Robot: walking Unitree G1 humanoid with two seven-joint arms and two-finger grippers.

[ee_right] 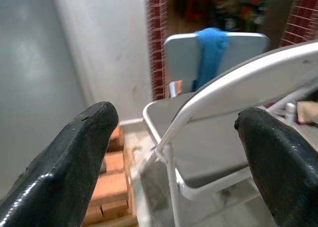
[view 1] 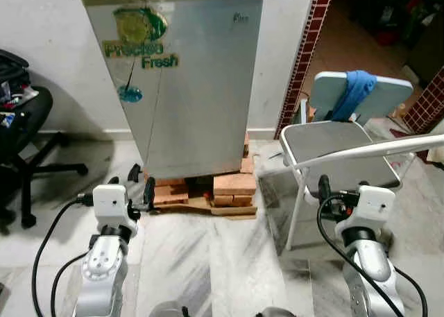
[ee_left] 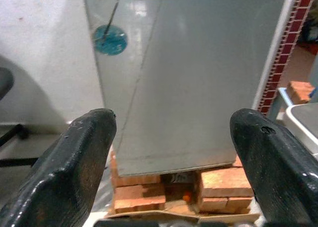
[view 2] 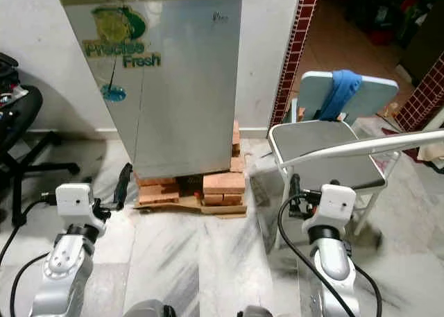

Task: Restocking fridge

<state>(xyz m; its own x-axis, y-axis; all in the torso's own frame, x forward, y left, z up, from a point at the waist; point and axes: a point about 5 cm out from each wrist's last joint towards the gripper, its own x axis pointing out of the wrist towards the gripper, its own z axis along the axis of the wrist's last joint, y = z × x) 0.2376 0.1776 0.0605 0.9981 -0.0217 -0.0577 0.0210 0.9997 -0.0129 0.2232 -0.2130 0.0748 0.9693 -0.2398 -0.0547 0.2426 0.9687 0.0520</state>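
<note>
Grippers both spread apart and empty, held low before the closed fridge.
Left gripper faces the fridge door; right gripper points at a white folding chair just right of the fridge, blue cloth draped on its back. Fridge stands on bricks on a marble floor, against the wall. Black office chair at left, cut off by the frame edge. Doorway behind the folding chair is dark, its contents unclear.
</note>
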